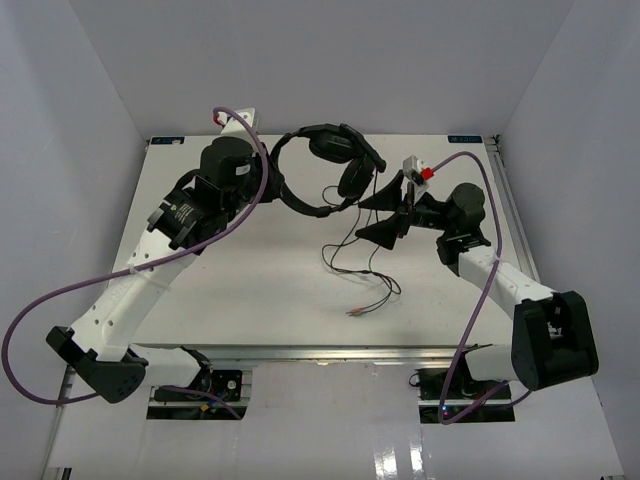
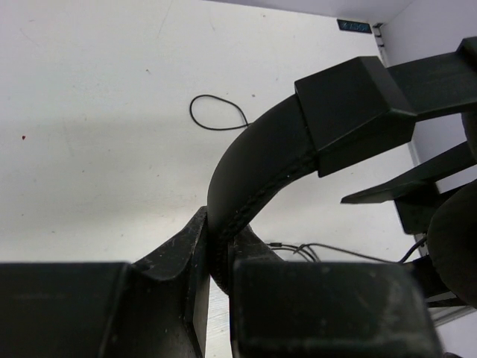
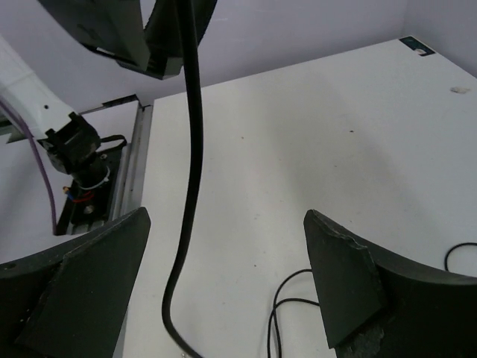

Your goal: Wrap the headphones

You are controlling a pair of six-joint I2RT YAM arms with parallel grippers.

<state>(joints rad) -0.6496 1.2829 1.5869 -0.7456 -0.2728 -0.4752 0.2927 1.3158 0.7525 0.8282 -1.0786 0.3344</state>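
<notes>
One headphones [image 1: 352,178] set, two earcups [image 1: 335,143] — left gripper [image 2: 216,253] clamps its headband [image 2: 253,171]; right gripper [image 3: 227,224] spread wide near the dangling cord [image 3: 192,149].

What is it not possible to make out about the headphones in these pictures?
Top view: the wrist hides where the left gripper clamps the headband.
Top view: plugs, too small to tell their type.
Left wrist view: earcup, cut off by the right edge.
Right wrist view: the top edge cuts off what the cord hangs from.

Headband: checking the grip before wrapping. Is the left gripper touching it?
Touching. The left wrist view shows the left gripper clamped shut around the headband.
</notes>
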